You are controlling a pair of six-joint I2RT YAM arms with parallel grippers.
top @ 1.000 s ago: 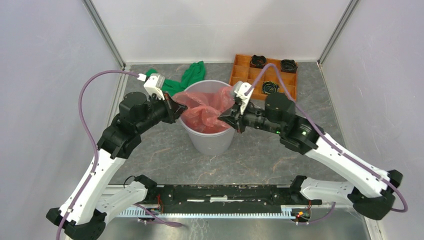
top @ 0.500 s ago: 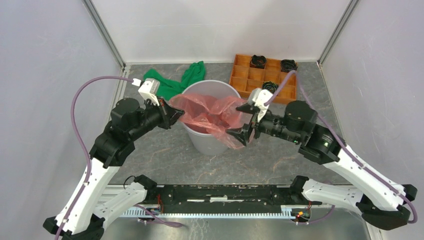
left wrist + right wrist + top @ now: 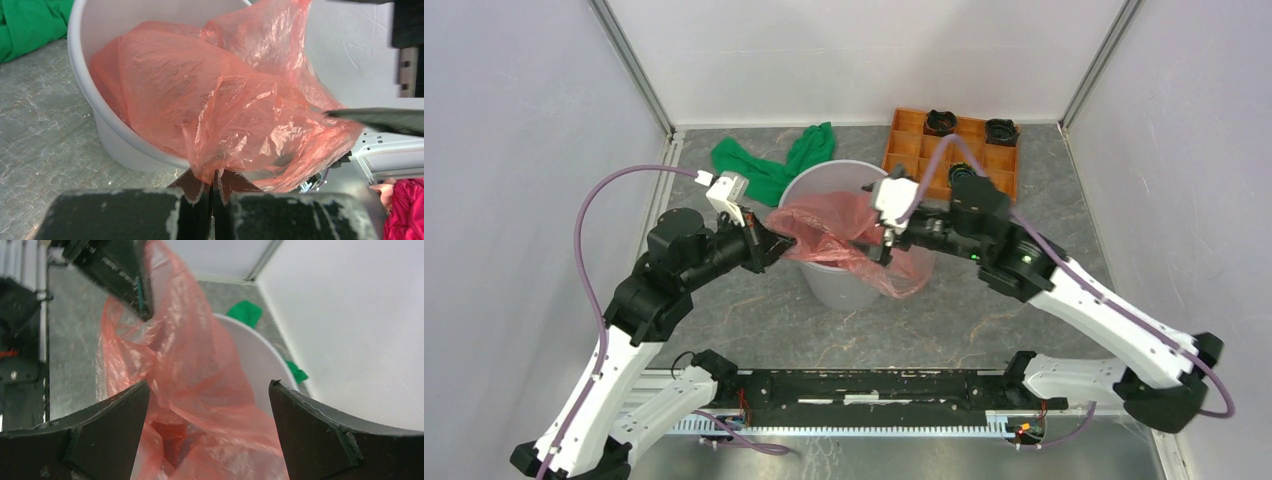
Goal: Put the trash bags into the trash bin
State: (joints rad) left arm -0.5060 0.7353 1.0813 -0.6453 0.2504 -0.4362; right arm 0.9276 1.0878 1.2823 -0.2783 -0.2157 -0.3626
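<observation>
The round light grey trash bin (image 3: pixel 841 292) stands mid-table. The wrinkly red-orange trash bag (image 3: pixel 832 226) lies across its mouth, one fold hanging down outside the front right rim. At the bin's left rim my left gripper (image 3: pixel 776 243) is shut on a bunched edge of the bag (image 3: pixel 225 100), pinched at the fingertips (image 3: pixel 212 182) just outside the bin wall (image 3: pixel 80 75). Over the bin's right side my right gripper (image 3: pixel 885 240) stands wide open. The film (image 3: pixel 190 375) rises between its spread jaws (image 3: pixel 207 385), gripped by neither, with the bin (image 3: pixel 252 357) behind.
A green cloth (image 3: pixel 764 165) lies behind the bin on the left. The orange-brown compartment tray (image 3: pixel 922 152) with black round parts (image 3: pixel 941 122) sits at the back right. White walls enclose the table on three sides.
My right gripper opened and let the bag go, swung out to the right, then returned over the bin. The bag's right side dropped over the front rim. My left gripper drew slightly toward me, still holding.
</observation>
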